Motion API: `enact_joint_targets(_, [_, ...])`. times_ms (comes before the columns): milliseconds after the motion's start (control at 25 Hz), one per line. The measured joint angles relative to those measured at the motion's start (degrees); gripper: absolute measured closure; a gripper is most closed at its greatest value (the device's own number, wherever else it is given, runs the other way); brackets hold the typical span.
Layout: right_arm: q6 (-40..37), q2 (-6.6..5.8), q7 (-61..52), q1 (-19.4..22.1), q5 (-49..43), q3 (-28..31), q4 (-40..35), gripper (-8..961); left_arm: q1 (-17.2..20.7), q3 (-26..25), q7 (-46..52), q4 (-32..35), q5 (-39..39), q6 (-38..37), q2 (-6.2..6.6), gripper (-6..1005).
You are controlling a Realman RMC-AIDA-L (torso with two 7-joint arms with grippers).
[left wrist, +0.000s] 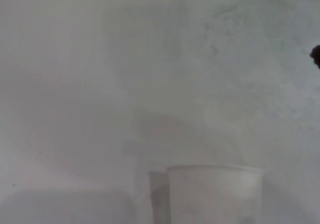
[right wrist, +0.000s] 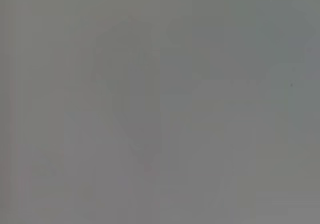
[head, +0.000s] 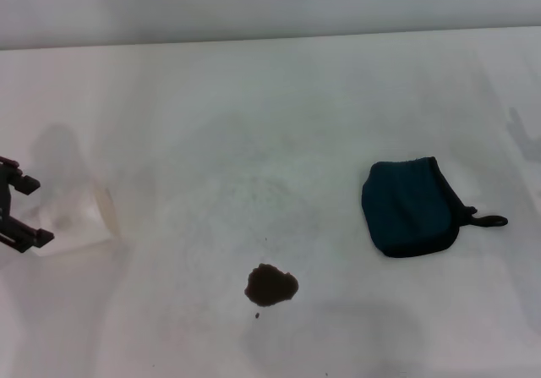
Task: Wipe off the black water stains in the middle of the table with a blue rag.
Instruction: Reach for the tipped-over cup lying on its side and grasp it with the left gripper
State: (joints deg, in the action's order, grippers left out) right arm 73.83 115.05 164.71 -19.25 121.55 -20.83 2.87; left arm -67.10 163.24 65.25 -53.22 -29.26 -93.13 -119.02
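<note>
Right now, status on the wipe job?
Left gripper open beside white paper cup, far left. Right gripper not in view. Blue rag untouched; black water stains still on table. Nothing between them.

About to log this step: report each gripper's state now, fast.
Left gripper: open, at the table's left edge beside the white paper cup, holding nothing.
Right gripper: not in view.

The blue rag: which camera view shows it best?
The head view: the blue rag lies whole and folded on the table, to the right of the black water stains. The left wrist view and the right wrist view do not show it.
</note>
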Motion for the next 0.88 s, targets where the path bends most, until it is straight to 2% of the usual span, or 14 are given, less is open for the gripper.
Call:
enact_joint_targets(520, [1.1,-0.09,0.0,0.6,0.0,-0.7,-0.2,96,2.7,0.0,-2.0,8.5,1.1,8.3,-0.08,202])
enact_joint_targets(880, [1.5,-0.24,0.1,1.4,0.0,-1.3,-0.6,96,5.2,-0.1,-2.1,11.7,6.8,10.7,-0.08,216])
